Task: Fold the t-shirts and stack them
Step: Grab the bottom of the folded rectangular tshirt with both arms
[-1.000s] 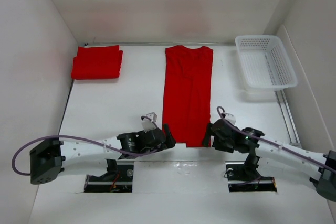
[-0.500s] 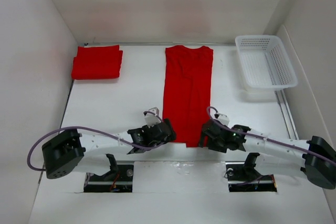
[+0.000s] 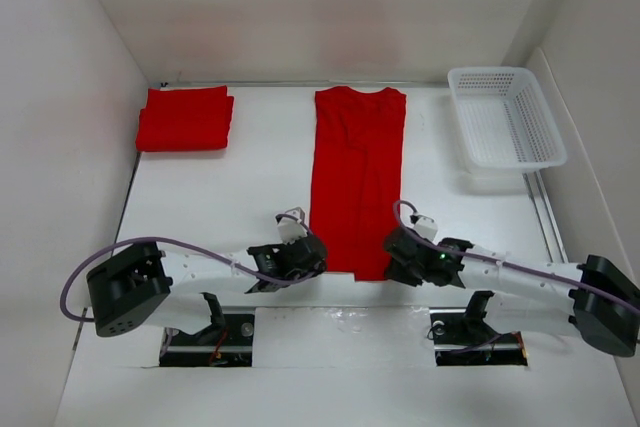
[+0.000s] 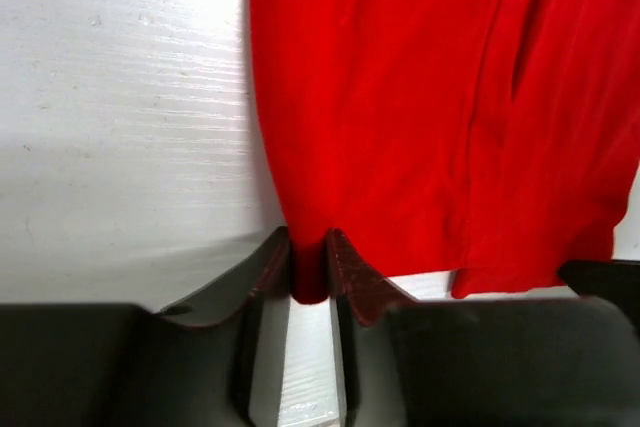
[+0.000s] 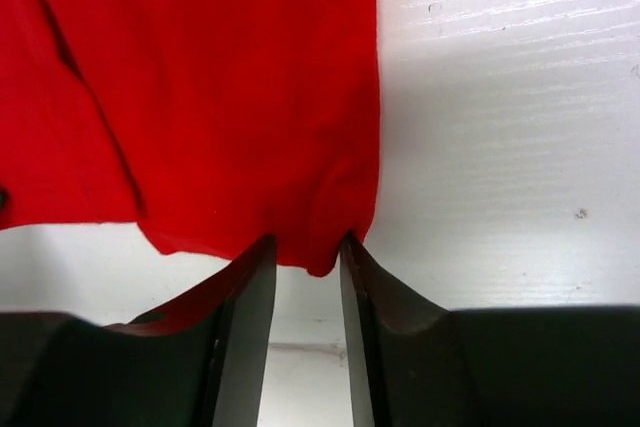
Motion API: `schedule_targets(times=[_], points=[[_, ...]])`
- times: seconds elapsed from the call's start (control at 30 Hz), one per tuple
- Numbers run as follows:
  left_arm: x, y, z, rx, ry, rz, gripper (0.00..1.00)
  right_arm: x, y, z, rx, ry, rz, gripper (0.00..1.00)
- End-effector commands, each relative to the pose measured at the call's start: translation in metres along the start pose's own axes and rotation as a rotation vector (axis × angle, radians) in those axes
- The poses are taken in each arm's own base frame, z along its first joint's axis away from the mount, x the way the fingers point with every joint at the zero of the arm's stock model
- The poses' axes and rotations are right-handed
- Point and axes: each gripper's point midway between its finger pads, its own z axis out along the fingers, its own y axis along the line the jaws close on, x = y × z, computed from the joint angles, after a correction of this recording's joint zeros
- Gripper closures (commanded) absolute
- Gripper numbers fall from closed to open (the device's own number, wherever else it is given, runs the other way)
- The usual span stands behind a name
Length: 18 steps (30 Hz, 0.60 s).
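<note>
White walls are closing in a white table (image 3: pixel 240 187) on three sides, and I am looking down over the two arms at its near edge.

At the far left corner, the folded t-shirts (image 3: pixel 184 119) are lying in a neat red pile, well apart from everything else.

Nearer the middle, the left gripper (image 3: pixel 316 263) is lying low on the table at the near left corner of the long t-shirt (image 3: pixel 357 177). Its wrist camera is showing the left gripper (image 4: pixel 310 269) with its jaws drawn narrow, pinching that corner of the long t-shirt (image 4: pixel 400 97) between them.

That shirt is lying flat in the centre, folded into a narrow strip, with its collar pointing at the far wall and its hem towards the arms.

At the near right corner of the hem, the right gripper (image 3: pixel 393 265) is sitting low too. Its own view is showing the right gripper (image 5: pixel 305 259) with its fingers still apart around the corner of the long t-shirt (image 5: pixel 220 77), cloth not yet pinched between them.

At the far right, a white mesh basket (image 3: pixel 490 71) is standing against the wall.
</note>
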Motion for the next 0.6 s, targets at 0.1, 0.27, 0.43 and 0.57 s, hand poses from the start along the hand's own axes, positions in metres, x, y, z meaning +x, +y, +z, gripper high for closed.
schedule_targets(times=[0.1,0.27,0.43,0.57], points=[[0.006,0.022,0.001,-0.061,0.014,0.015,1.0,0.0,-0.006,0.017,0.039,-0.034,0.061,0.75],[0.004,0.023,0.0,-0.064,0.005,0.025,1.0,0.005,-0.004,0.017,0.027,-0.014,0.073,1.0],[-0.006,0.008,-0.009,-0.024,-0.023,0.013,1.0,0.002,-0.003,-0.001,-0.009,-0.027,0.045,1.0],[-0.021,-0.009,-0.019,-0.001,-0.053,0.007,1.0,-0.013,0.012,-0.015,-0.069,-0.076,0.0,1.0]])
